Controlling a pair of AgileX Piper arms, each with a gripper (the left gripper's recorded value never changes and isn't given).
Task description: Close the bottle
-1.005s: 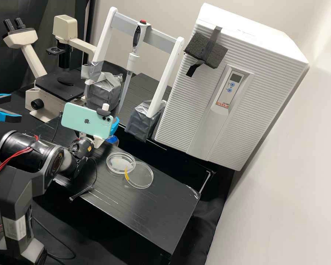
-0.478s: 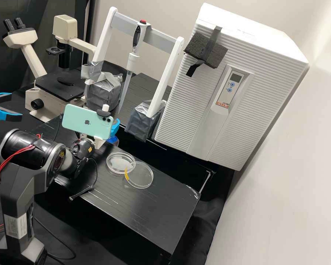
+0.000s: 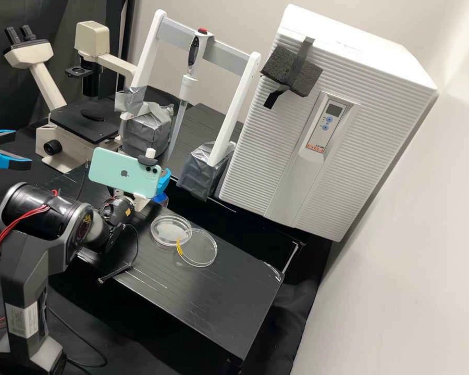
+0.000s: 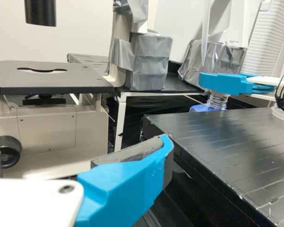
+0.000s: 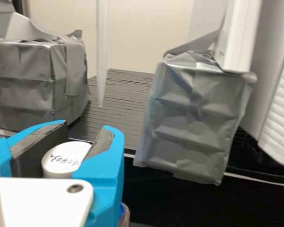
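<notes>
Since a second ago, the left pincer (image 3: 22,152) has drifted slightly upward at the left edge of the high view. The right arm's elbow has shifted a little, while its pincer has stayed put over the same spot.

The left pincer is empty, with its two blue fingers spread well apart. It sits well away from the bottle, out beside the microscope (image 3: 62,120). The right pincer (image 5: 73,142) is clamped on a small white cap (image 5: 66,159) with handwriting on top, its dark pads pressing the cap from both sides.

In the left wrist view, the clear bottle (image 4: 218,100) stands upright at the far back edge of the black tabletop (image 3: 219,291). Its threaded neck is bare, directly under the right pincer.

The step in hand appears to be seating the cap on the neck. The next move probably calls for lowering the cap squarely onto the threads and twisting it down. Nothing steadies the bottle, so it could turn or tip.

It is hard to tell whether the cap already touches the threads. A mint-green phone (image 3: 122,176) on the right wrist hides most of the bottle in the high view. Two clear petri dishes (image 3: 170,229) lie nearby on the tabletop.
</notes>
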